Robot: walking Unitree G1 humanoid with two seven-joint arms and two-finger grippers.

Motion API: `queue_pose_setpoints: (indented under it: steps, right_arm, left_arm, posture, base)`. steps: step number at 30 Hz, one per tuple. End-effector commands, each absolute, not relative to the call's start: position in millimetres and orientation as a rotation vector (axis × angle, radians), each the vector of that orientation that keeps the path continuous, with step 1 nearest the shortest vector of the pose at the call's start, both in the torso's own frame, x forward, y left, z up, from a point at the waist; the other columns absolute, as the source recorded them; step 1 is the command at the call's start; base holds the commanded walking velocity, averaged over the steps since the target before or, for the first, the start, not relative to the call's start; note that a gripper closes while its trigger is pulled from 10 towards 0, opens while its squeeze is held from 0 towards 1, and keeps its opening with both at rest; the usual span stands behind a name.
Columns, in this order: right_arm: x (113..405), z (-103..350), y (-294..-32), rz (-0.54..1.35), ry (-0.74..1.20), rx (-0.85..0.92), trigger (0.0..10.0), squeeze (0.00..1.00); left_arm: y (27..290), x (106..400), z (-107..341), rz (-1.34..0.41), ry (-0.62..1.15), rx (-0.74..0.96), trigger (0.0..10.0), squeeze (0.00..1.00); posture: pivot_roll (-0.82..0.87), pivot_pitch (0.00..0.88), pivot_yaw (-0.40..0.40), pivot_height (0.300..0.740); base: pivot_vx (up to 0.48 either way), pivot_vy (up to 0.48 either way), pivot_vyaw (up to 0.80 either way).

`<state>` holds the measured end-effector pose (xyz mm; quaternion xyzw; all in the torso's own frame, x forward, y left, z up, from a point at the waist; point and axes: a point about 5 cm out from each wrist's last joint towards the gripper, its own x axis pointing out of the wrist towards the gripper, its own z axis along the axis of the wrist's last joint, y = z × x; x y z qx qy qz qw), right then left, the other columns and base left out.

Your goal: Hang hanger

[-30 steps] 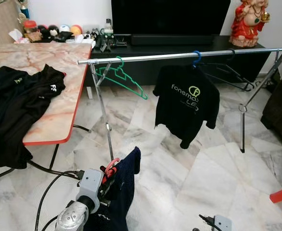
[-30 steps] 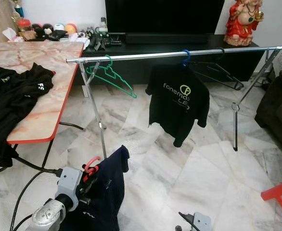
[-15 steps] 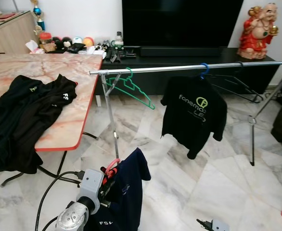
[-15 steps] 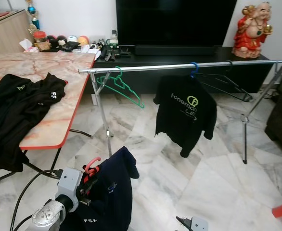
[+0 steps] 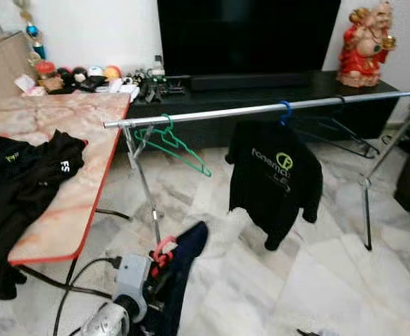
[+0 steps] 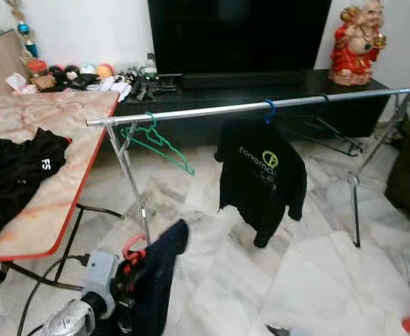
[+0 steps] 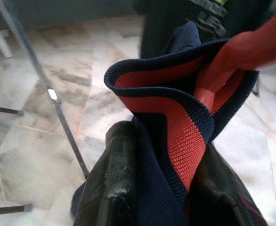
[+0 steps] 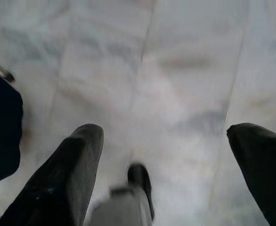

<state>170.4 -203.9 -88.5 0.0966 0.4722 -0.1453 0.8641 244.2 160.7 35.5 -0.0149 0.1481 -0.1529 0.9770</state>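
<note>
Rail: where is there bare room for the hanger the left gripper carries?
The rail is bare between the green hanger and the black shirt. Right of that shirt, black hangers crowd it. The left gripper holds the navy shirt.

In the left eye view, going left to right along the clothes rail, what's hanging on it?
Along the metal rail: green hanger, empty → black T-shirt on a blue hanger → black hanger, empty, near the rail's right end.
</note>
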Motion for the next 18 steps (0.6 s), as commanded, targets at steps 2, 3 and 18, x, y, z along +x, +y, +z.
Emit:
queue_pose_setpoints:
  steps: [2, 3, 18]
  right_arm:
    - [172, -89, -193, -0.278, 0.994, 0.217, 10.0, 0.0]
    - [171, -90, -193, -0.28, 0.994, 0.219, 10.0, 0.0]
    - [171, -89, -197, -0.264, 1.0, 0.187, 10.0, 0.0]
  left_arm:
    - [170, 247, 43, -0.254, 0.276, -0.035, 10.0, 0.0]
    - [170, 246, 43, -0.242, 0.28, -0.037, 10.0, 0.0]
    - [202, 248, 46, 0.077, 0.261, -0.178, 10.0, 0.0]
  posture:
    - [0.07, 0.044, -0.008, 0.74]
    - [0.07, 0.047, -0.008, 0.74]
    - [0.06, 0.066, -0.024, 0.74]
  base:
    - [0.437, 0.0, 0.0]
    - [0.394, 0.0, 0.0]
    - [0.0, 0.0, 0.0]
